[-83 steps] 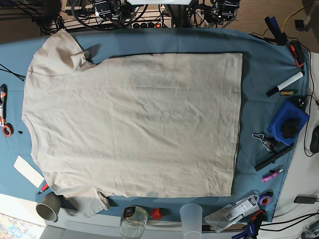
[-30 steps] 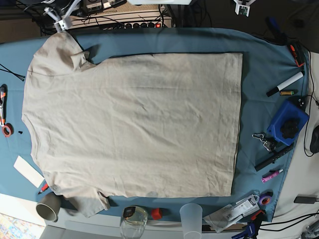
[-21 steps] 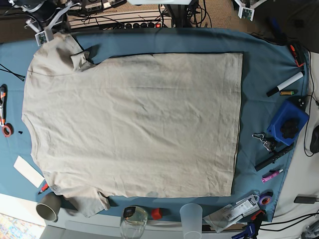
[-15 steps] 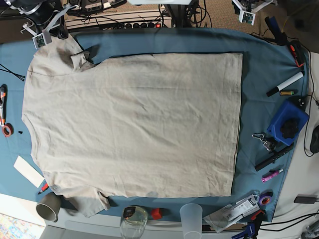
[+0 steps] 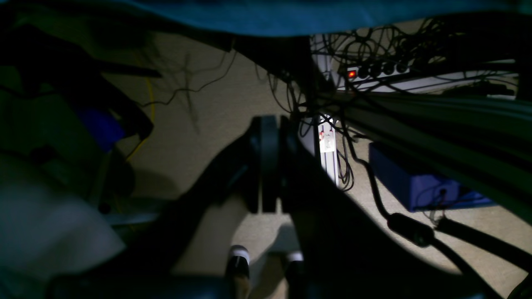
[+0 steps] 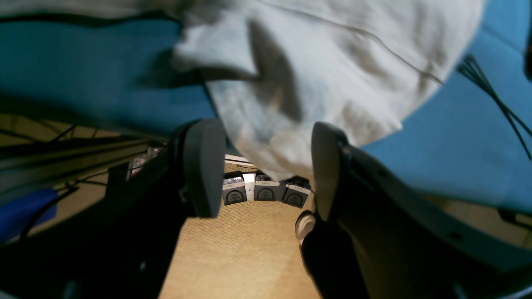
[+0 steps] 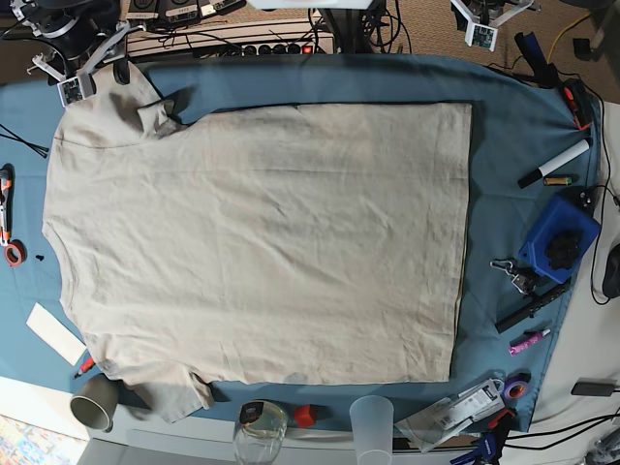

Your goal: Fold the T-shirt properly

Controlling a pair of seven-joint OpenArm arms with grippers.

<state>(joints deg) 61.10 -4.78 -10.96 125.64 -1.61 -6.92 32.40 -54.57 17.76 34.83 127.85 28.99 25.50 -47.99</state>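
T-shirt lies flat across the tablecloth; right gripper, jaws apart, straddles the sleeve at the far edge; left gripper closed, off-table.

Black right gripper with rounded matte finger pads, smooth dark plastic housings, left gripper black, slim fingers, white-tipped shoes on the floor beneath.

Right gripper at far left corner of table, jaws spread wide, pads either side of table edge, nothing clamped between them. Right arm enters from beyond far edge. Left gripper beyond far edge near right corner, off table, pads pressed together, empty, pointing toward floor.
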